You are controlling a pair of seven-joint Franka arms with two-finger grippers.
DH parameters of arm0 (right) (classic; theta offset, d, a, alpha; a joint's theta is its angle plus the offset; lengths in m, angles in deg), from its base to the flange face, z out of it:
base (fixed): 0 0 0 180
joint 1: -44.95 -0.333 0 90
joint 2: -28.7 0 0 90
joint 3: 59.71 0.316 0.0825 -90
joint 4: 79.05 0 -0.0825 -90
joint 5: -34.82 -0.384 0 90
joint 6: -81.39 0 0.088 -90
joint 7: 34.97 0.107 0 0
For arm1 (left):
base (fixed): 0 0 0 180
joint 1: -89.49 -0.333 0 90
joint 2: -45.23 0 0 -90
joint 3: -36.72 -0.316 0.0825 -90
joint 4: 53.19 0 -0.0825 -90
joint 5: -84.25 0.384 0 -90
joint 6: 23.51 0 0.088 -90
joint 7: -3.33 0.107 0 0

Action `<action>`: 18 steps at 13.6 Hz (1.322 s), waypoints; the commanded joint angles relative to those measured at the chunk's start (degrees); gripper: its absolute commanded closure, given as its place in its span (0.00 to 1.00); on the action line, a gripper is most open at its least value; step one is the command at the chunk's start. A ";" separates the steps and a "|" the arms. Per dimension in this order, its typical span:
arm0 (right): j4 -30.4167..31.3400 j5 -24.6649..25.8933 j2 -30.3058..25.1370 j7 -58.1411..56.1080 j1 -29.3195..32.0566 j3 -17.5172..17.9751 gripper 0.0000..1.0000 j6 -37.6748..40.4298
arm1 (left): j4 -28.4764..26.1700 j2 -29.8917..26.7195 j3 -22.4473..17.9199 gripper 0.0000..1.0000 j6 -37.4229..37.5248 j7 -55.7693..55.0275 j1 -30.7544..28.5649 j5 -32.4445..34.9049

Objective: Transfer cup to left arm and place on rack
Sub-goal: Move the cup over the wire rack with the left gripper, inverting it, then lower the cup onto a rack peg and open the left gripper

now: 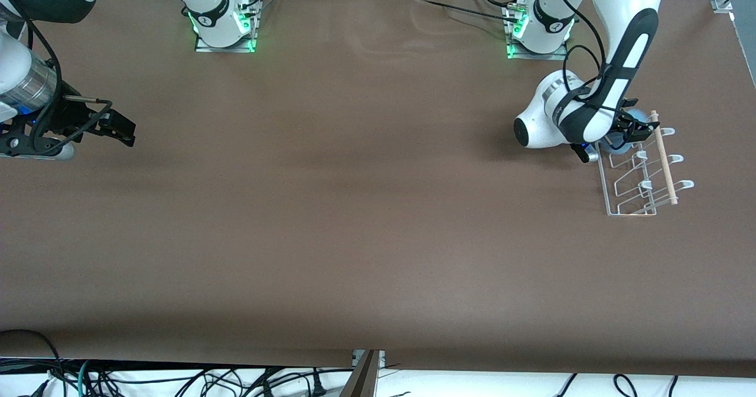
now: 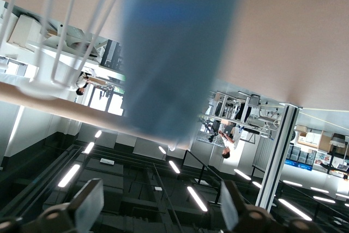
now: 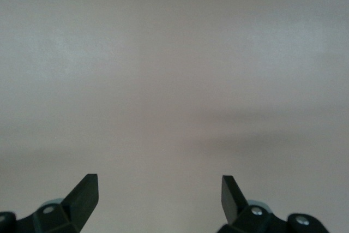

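Cup (image 2: 177,53): light blue and blurred in the left wrist view, it fills the space ahead of the left gripper's fingers. In the front view only a sliver of blue (image 1: 636,115) shows past the gripper, at the rack's end farthest from the front camera. I cannot tell whether it hangs on a prong.

Left gripper (image 1: 633,129): raised well above the table at that same end of the rack, at the left arm's end of the table. Its fingers (image 2: 87,207) stand wide apart, and the cup sits out ahead of the tips, not pinched between them.

Rack (image 1: 641,172): white wire, standing on the table, with its wooden dowel (image 1: 663,157) along the top. Wire prongs (image 2: 57,31) show just beside the cup.

Right gripper (image 1: 121,130): waiting over the right arm's end of the table, fingers (image 3: 84,193) spread wide, with only brown table (image 3: 174,80) under them.

Table (image 1: 354,208): brown cover.
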 commanded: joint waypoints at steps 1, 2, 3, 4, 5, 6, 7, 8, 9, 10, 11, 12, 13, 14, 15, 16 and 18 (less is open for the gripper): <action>-1.48 0.24 0.71 -0.76 0.41 0.14 0.00 1.08 | 0.84 -1.38 0.60 0.00 -0.44 -0.42 -2.18 1.29; -1.48 0.33 0.71 -0.76 0.41 0.14 0.00 1.08 | 2.24 -2.00 0.69 0.00 -0.44 -0.25 -3.06 0.15; -1.48 0.33 0.71 -0.76 0.41 0.14 0.00 1.08 | 4.26 -2.88 0.60 0.00 -0.44 -0.25 -3.24 -3.08; -1.57 0.33 0.71 -0.76 0.41 0.14 0.00 0.99 | 7.15 -3.06 0.69 0.00 -0.09 0.19 -3.24 -6.68; -1.57 0.33 0.71 -0.84 0.50 0.14 0.00 1.08 | 9.79 -3.23 0.60 0.00 0.26 0.19 -3.24 -11.24; -1.57 0.25 0.71 -0.85 0.76 0.14 0.00 0.91 | 12.34 -3.50 0.51 0.00 0.35 -0.24 -3.33 -15.55; -1.57 0.42 0.88 -1.02 0.85 0.14 0.00 0.90 | 14.62 -3.76 0.34 0.00 0.61 -0.51 -3.24 -19.68; -2.09 0.51 1.06 -1.02 0.76 0.14 0.00 1.08 | 17.43 -4.02 0.16 0.00 0.88 -1.47 -3.42 -24.33; -2.53 0.51 1.06 -1.02 0.76 0.14 0.00 1.17 | 20.24 -4.29 0.07 0.00 1.32 -3.65 -4.55 -29.60; -2.54 0.51 1.14 -1.02 0.76 0.14 0.00 1.17 | 22.80 -4.29 0.16 0.00 1.84 -5.94 -5.17 -33.74; -2.63 0.51 1.15 -1.11 0.76 0.14 0.00 1.17 | 24.74 -4.29 0.16 0.00 1.59 -8.31 -5.26 -37.70; -2.63 0.51 1.15 -1.37 0.76 0.14 0.00 1.17 | 27.54 -4.29 0.16 0.00 1.41 -11.55 -5.35 -42.44; -2.71 0.51 1.15 -2.85 0.76 0.14 0.00 1.17 | 30.70 -4.03 0.07 0.00 1.23 -14.80 -5.52 -47.71; -2.71 0.51 1.23 -3.91 0.67 0.14 0.00 1.08 | 34.47 -3.68 0.07 0.00 1.23 -15.62 -5.96 -51.50; -2.71 0.42 1.23 -3.92 0.67 0.14 0.00 1.08 | 37.90 -3.59 0.07 0.00 1.32 -15.80 -6.23 -53.97; -2.71 0.33 1.23 -4.01 0.67 0.14 0.00 1.08 | 41.51 -3.59 0.16 0.00 1.32 -15.46 -6.40 -54.52; -2.71 0.25 1.32 -4.01 0.76 0.14 0.00 1.08 | 47.23 -4.28 -0.45 0.00 0.88 -15.45 -6.67 -57.50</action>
